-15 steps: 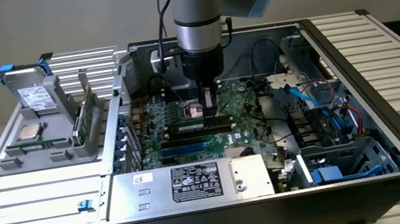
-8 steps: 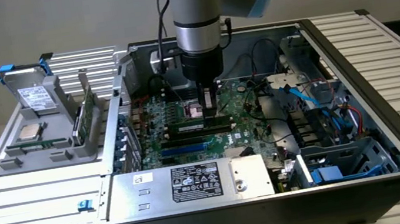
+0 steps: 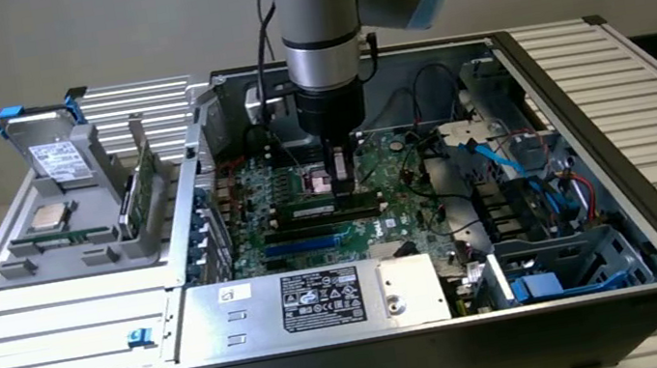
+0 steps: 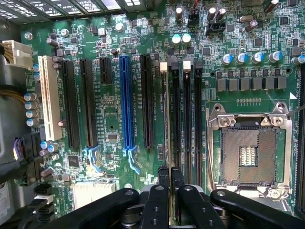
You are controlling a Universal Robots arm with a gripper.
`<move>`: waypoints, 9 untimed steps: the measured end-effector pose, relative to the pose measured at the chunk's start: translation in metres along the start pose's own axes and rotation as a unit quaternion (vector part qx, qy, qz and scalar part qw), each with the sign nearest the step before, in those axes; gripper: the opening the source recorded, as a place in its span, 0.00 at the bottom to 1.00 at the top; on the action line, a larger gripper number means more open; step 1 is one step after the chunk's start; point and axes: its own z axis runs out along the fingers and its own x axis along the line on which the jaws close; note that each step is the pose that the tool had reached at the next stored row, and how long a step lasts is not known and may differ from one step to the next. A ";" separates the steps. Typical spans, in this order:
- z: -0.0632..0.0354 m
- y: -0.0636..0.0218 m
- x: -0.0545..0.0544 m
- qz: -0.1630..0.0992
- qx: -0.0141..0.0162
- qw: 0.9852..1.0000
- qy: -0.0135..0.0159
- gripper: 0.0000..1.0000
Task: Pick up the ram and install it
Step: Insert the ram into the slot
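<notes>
The ram [image 3: 321, 207] is a long, narrow green stick lying along the memory slots of the motherboard [image 3: 310, 236], inside the open computer case [image 3: 618, 199]. My gripper [image 3: 342, 180] comes straight down onto it near its middle. In the wrist view the ram [image 4: 167, 119] shows edge-on as a thin line running along the leftmost memory slot, next to the white latch [image 4: 164, 66]. It passes between my two black fingers [image 4: 163, 179]. The gripper [image 4: 170, 177] is shut on the ram's top edge. How deep the stick sits in the slot is hidden.
The bare processor socket [image 4: 248, 155] lies beside the memory slots, and the blue expansion slot [image 4: 125, 100] on their other side. At the exterior view's left, a grey holder [image 3: 78, 255] carries a green expansion card [image 3: 138, 198] and a silver processor chip [image 3: 47, 218]. The power supply [image 3: 307, 299] sits at the case's near side.
</notes>
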 end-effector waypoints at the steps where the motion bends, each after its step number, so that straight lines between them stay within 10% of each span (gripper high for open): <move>1: 0.0003 0.0001 0.000 0.000 0.001 1.000 0.000 0.14; 9: 0.0014 0.0003 0.000 0.000 0.003 1.000 -0.001 0.14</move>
